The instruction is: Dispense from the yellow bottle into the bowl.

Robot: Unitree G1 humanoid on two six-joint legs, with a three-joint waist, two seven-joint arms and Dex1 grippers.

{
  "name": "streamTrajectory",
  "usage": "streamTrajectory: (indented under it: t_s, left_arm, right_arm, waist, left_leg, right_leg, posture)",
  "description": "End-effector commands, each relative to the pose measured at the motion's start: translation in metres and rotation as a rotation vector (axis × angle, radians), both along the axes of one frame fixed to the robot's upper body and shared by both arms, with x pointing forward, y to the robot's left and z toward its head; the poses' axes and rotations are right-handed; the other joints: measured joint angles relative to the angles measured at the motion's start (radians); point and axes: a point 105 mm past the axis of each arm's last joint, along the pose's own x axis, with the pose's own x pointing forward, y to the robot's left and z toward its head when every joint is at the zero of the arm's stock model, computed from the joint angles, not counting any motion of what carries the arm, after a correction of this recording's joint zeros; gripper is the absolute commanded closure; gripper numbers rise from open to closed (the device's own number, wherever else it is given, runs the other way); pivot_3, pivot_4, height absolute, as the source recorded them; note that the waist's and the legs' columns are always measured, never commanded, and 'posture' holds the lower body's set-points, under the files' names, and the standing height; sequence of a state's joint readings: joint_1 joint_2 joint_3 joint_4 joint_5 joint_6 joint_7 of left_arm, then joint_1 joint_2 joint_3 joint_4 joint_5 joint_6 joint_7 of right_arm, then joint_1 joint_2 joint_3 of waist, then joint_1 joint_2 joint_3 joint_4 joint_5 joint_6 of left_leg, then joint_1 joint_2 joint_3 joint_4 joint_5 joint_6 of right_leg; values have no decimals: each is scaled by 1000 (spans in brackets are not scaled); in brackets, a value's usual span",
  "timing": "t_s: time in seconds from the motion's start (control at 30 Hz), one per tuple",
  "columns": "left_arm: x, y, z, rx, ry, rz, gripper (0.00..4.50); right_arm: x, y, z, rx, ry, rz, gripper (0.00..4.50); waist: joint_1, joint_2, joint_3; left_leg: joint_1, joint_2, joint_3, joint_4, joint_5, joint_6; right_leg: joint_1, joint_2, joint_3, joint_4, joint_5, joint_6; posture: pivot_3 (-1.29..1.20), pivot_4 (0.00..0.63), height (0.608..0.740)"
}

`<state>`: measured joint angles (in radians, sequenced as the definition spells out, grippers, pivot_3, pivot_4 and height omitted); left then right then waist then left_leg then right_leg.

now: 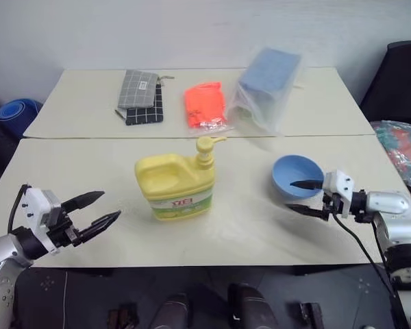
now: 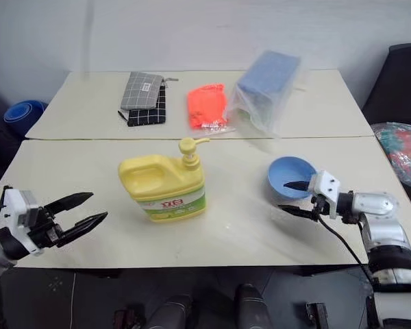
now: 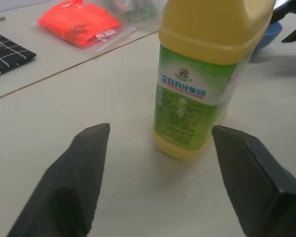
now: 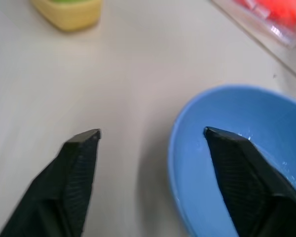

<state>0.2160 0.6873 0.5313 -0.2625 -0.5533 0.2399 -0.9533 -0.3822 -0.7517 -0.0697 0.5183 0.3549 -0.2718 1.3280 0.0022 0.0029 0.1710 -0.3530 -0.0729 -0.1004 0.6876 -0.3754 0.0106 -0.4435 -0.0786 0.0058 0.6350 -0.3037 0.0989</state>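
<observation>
We see the yellow bottle [image 1: 176, 183] standing upright near the middle of the near table [image 1: 246, 233], its pump nozzle [image 1: 207, 147] pointing toward the robot's right, with bare tabletop open on every side of it. The blue bowl [image 1: 296, 177] sits well to its right, nearer the table's right edge than the front one. Our left gripper [image 1: 97, 209] hovers over the front left corner with its fingers spread apart and empty, aimed at the bottle across an open stretch of table. Our right gripper [image 1: 306, 197] also has its fingers apart and holds nothing; one finger reaches over the bowl's rim while the other lies outside it, toward the front edge. We cannot tell whether either finger touches the bowl. A seam separates the near table from a far table [image 1: 82, 110], where a grey checked pouch [image 1: 138, 89] lies on a black checked one [image 1: 145, 113], beside an orange packet [image 1: 205, 105] and a blue block in clear wrap [image 1: 266, 83]. The left wrist view gives us the bottle's green and white label [image 3: 190, 101] up close, though the bottle's top is cut off there. The right wrist view shows the bowl's inside [image 4: 246, 163] with a faint sheen, and just a corner of the bottle's base. A blue roll [image 1: 15, 113] at the left is partly hidden by the table.
</observation>
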Motion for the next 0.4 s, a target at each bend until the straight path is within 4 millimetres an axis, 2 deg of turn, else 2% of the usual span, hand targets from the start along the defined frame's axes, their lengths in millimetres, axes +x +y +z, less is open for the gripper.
streamTrajectory:
  t_s: [0.03, 0.1, 0.17, 0.3, 0.33, 0.4]
  left_arm:
    - [-11, 9, -14, 67, -7, 21, 27]
    - [-18, 10, -26, 68, 23, 23, 27]
    - [-20, 11, -37, 101, 24, 47, 27]
    - [-24, 8, -56, 150, 28, 58, 27]
    - [-25, 7, -57, 155, 20, 56, 27]
    - [-26, 4, -57, 156, 17, 51, 27]
  right_arm:
    - [-32, 15, 22, 119, -89, 74, 11]
    - [-57, 24, 10, 42, -124, 148, 11]
    - [-68, 28, 3, 57, -137, 133, 11]
    - [-73, 29, -4, 100, -131, 54, 11]
    - [-74, 30, -6, 98, -132, 46, 11]
    - [-72, 30, -5, 115, -142, 18, 11]
  waist:
    - [2, 0, 0]
    - [5, 0, 0]
    - [8, 0, 0]
    - [12, 1, 0]
    - [13, 1, 0]
    - [14, 1, 0]
  left_leg:
    - [0, 1, 0, -1, 0, 0]
    - [1, 1, 0, -3, 0, 0]
    - [1, 1, 0, -4, 0, 0]
    - [8, 0, 1, -4, 0, 1]
    - [15, 0, 0, -6, 0, 2]
    - [18, 1, 0, -7, -1, 2]
  right_leg:
    - [0, 0, 0, -1, 0, 0]
    - [0, 0, 0, -2, 0, 0]
    - [1, 0, 0, -3, 0, 0]
    - [10, 0, 1, -6, 2, 1]
    - [16, 0, 0, -8, 2, 1]
    - [19, 1, 1, -9, 2, 0]
  posture:
    - [0, 150, 740]
    - [0, 150, 740]
    - [0, 150, 740]
    - [0, 150, 740]
    - [0, 150, 740]
    - [0, 150, 740]
